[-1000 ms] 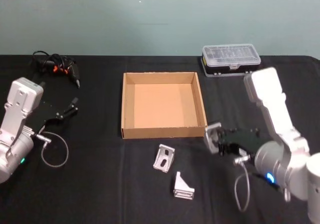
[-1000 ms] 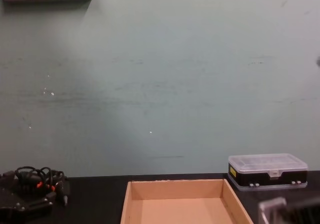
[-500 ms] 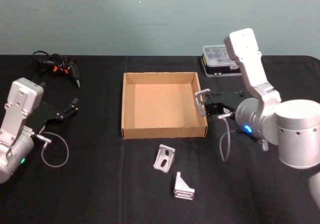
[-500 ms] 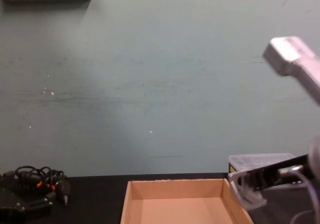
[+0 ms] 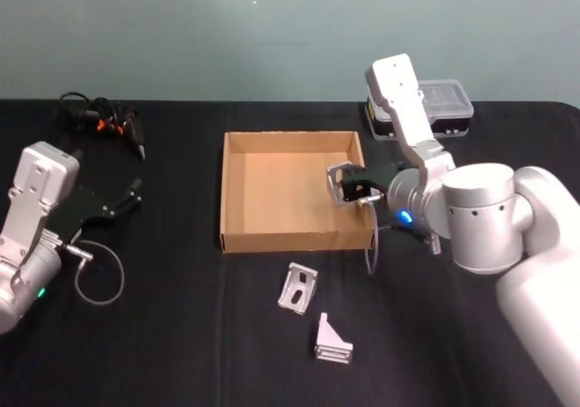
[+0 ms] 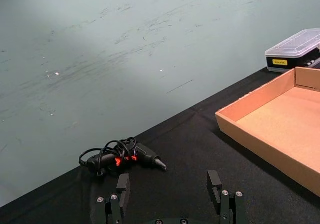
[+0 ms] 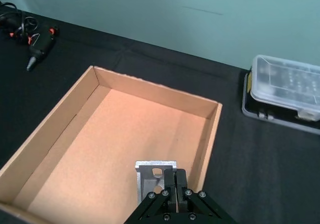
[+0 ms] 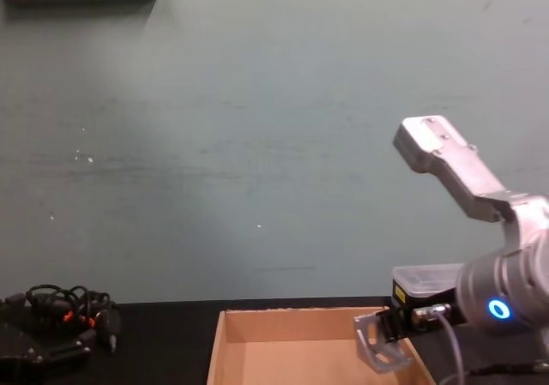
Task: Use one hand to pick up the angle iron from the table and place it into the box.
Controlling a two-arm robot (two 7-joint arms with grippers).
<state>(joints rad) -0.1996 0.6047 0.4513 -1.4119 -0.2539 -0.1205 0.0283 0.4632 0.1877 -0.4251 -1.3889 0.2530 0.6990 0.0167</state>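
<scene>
i am holding an angle iron [image 5: 338, 182] in my right gripper [image 5: 350, 187]. the fingers are pinched tight on one flange while the other flange is sticking out ahead of them. the piece is hanging over the right part of the box [image 5: 294, 241], near the right-hand wall and above the cardboard floor. from the chest view it is sitting about level with the rim, and i cannot tell how much air is left under it.

i judge i am in the placing step, with the carry across about finished. to do it well i am thinking of nudging inward, away from that wall, so the free flange is not catching the cardboard edge on the way down. then i am wanting to lower slowly until the iron is almost on the floor, and only then spread the fingers. letting go from up here is risking a bounce, or the piece tipping against the wall. after the release, lifting straight up is looking safest, so a finger is not dragging the flange or shoving the light box along the table [image 5: 181, 325].

my left gripper [image 5: 128, 198] is sitting parked over the left of the table, fingers spread wide and gripping nothing. two more brackets [image 5: 297, 287] are lying on the table in front of the box.
</scene>
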